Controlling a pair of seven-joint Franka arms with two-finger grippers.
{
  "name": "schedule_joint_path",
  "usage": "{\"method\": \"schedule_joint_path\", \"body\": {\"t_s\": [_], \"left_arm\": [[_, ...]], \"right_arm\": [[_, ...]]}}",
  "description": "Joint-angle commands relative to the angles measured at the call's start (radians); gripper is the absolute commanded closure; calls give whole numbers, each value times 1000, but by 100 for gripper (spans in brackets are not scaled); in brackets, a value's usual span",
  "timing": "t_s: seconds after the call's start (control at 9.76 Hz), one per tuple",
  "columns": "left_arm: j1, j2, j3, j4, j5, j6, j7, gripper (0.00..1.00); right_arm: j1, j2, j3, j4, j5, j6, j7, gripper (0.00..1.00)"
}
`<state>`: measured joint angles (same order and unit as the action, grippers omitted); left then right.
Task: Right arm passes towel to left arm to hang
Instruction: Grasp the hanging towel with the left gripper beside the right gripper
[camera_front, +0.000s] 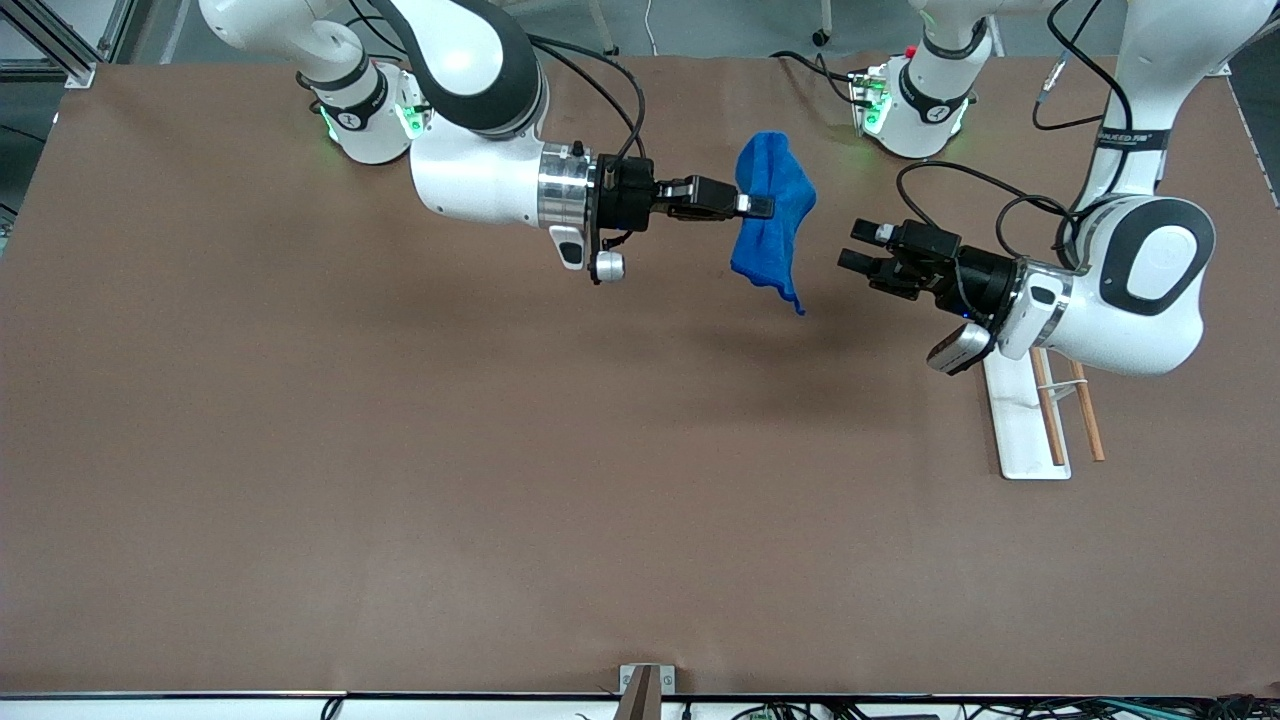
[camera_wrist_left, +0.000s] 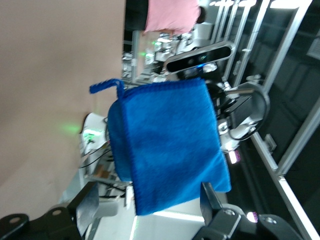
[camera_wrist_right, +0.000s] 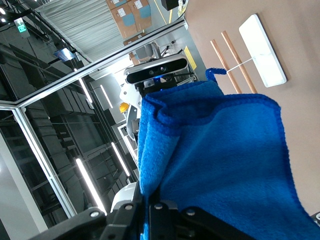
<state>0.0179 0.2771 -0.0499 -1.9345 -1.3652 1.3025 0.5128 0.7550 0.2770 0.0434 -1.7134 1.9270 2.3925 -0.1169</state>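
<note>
Tabletop (camera_front: 400, 480): brown, wide, bearing both arm bases along its far edge.

Right arm (camera_front: 480, 180): stretched level above the tabletop's middle.

Left arm (camera_front: 1130, 280): bent low at its own end, over the rack.

Rack (camera_front: 1025, 420): white base with two wooden rods, flat on the tabletop.

Towel (camera_front: 772, 215): bright blue, hanging in the air between the two pincers, loop tag (camera_wrist_left: 106, 87) at one corner.

Right pincer (camera_front: 752, 206): pinching the towel's edge.

Left pincer (camera_front: 862, 250): fingers spread, just beside the towel, apart from it.
</note>
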Motion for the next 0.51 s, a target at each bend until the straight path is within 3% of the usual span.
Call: {"method": "schedule_joint_path", "body": {"t_s": [0.0, 0.41], "left_arm": [[-4, 16, -5, -47, -55, 15, 41, 15], [-13, 28, -60, -75, -90, 88, 59, 19]], "right_arm": [[24, -10, -10, -3, 71, 10, -32, 99], [46, -7, -10, 0, 196, 10, -134, 99]]}}
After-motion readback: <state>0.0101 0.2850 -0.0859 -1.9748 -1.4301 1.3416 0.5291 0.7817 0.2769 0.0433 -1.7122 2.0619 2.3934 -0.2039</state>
